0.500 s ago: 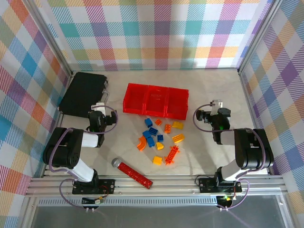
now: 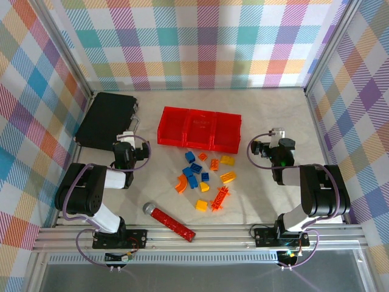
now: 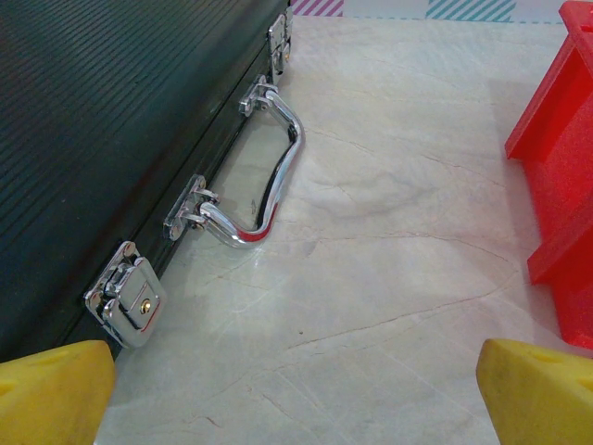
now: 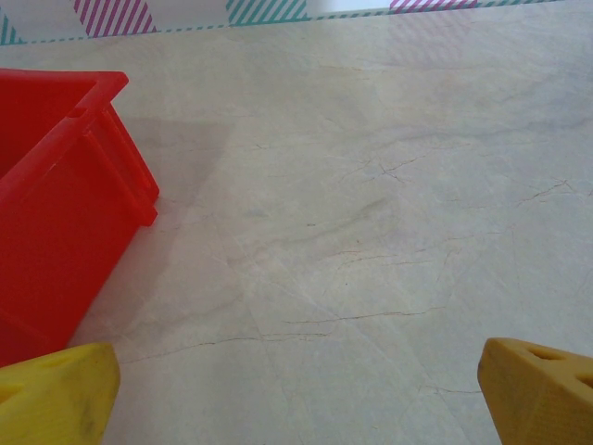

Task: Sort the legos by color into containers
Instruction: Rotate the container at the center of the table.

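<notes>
step: start of sort, by my read. All three bins of the containers [image 2: 199, 129] look empty and no brick is lifted.
legos: loose cluster [image 2: 196, 168] on the bench [image 2: 267, 103], just on the near side of the containers. Blue ones sit toward the containers, yellow and orange are mixed in further out, and the curved orange piece [image 2: 181, 182] is at the cluster's left edge.
left tool: [image 2: 126, 135] to the left of the containers, low over the bench. Fingers spread wide with nothing between them; wrist view has the yellow tips [image 3: 56, 389] at the frame edges.
right tool: [image 2: 276, 132] off the right end of the containers, also spread wide and empty, with bare bench between the tips [image 4: 56, 389].
clutter: black case [image 2: 109, 120] further left of the containers than the left tool; red studded bar [image 2: 173, 222] well to the near side. Neither is part of the job.
next: one arm has to swing in to the cluster on the containers' near side, come down over a single brick with the jaws either side of it, and close.
watch: bricks sit close together, so an edge piece is the safer first pick. Fix one colour per bin before the first drop.
</notes>
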